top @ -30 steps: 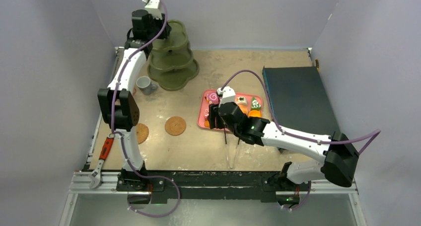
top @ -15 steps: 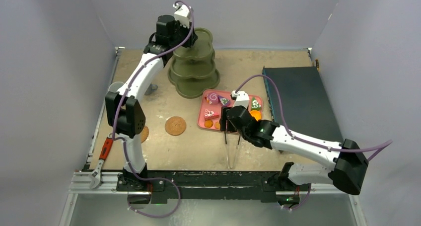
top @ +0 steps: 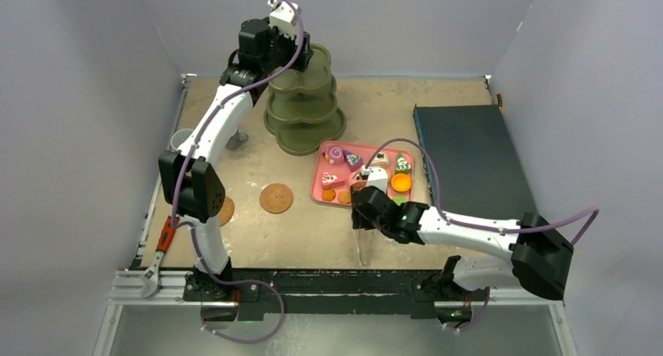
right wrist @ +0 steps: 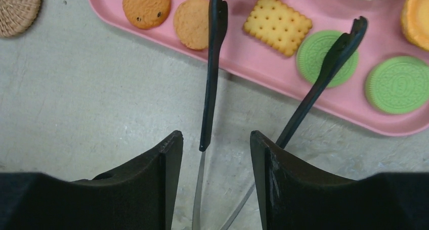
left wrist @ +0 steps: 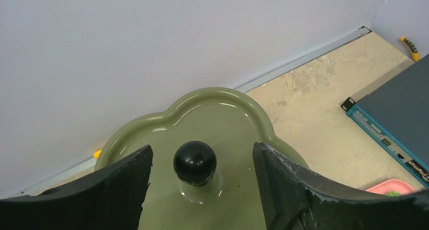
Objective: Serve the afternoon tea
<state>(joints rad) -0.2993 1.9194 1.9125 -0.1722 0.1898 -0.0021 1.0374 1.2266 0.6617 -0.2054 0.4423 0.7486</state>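
Note:
The olive three-tier stand stands at the back of the table, just left of the pink tray. My left gripper hovers over the top tier. It is open, with the black knob between the jaws and touching neither. Toy pastries lie on the tray: orange cookies, a cracker and green cookies. My right gripper is low in front of the tray, open, straddling both arms of the black tongs. One brown coaster lies mid-table. Another coaster is half hidden by the left arm.
A dark blue box fills the right side. A red-handled wrench lies at the near left edge. A grey cup shows partly behind the left arm, and a pale round rim at the left edge. A wall stands close behind the stand.
The left arm carried the stand rightward toward the tray, then its jaws opened off the knob. The right gripper drew back from the tray along the tongs toward me.

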